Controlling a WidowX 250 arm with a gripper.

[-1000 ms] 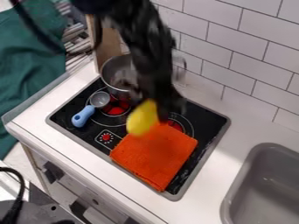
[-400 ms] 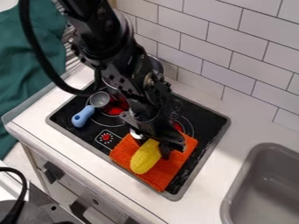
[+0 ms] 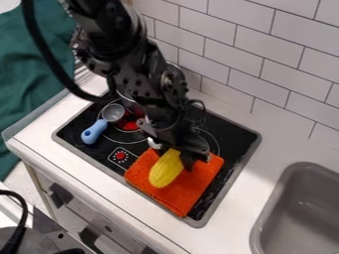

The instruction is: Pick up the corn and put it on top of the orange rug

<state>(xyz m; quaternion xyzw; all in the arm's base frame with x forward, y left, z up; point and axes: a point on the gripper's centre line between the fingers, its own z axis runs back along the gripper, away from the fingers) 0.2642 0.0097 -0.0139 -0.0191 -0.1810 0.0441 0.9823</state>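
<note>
My gripper (image 3: 176, 153) hangs over the upper part of the orange rug (image 3: 188, 192), its two fingers on either side of the corn's upper end. The yellow corn (image 3: 166, 168) extends from between the fingers toward the lower left, over the middle of the rug. The gripper is shut on the corn. The rug lies flat on the black stove top. Whether the corn's underside touches the cloth cannot be made out.
A small grey pan with a blue handle (image 3: 94, 132) sits on the stove's left part. A metal pot stands behind the arm, mostly hidden. The grey sink (image 3: 270, 218) is at lower right, and a tiled wall (image 3: 265, 54) rises behind the counter.
The arm and the corn have come down and forward over the rug from above its upper edge. Since the later earlier frame, the corn has shifted slightly up.
</note>
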